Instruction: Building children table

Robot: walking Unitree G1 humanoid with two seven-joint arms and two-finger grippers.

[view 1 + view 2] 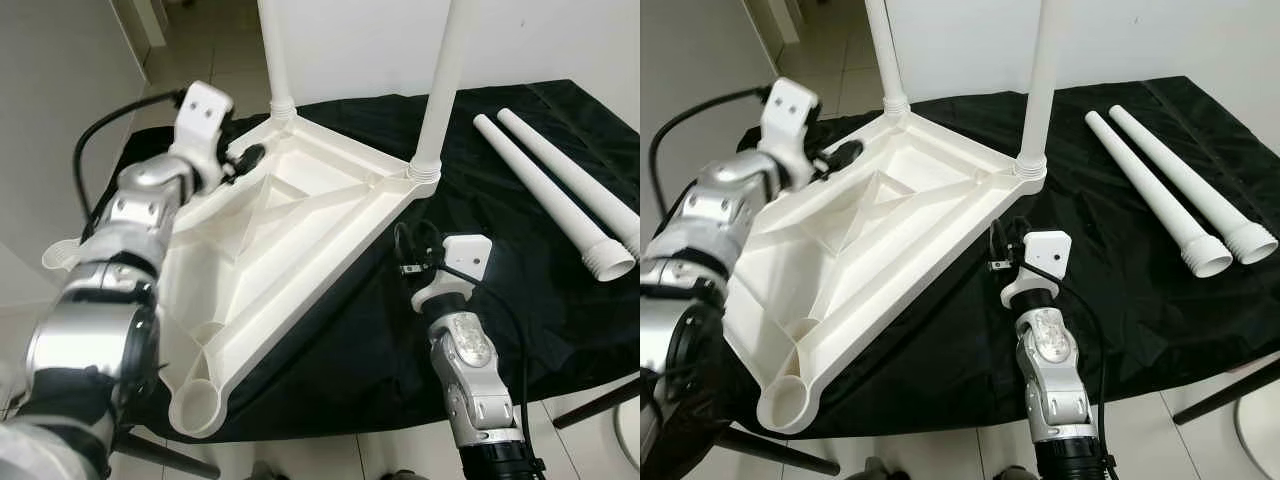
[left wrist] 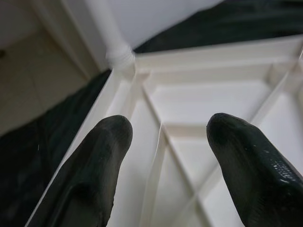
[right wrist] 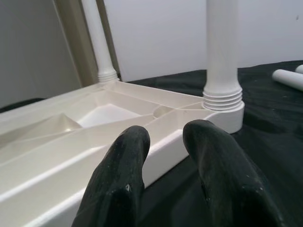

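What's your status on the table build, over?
Left end effector open over upturned tabletop. Right end effector open at its edge. Two legs fitted, two loose legs on cloth.

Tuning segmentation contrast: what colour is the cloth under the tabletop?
Black cloth, plain, no pattern; the tabletop on it is white. Shows best in the right eye view.

The upturned white tabletop (image 1: 290, 250) on the black cloth (image 1: 520, 300) is seen from above by both head eyes, while its ribbed underside and far screwed-in legs (image 3: 221, 52) are viewed closely from each wrist.
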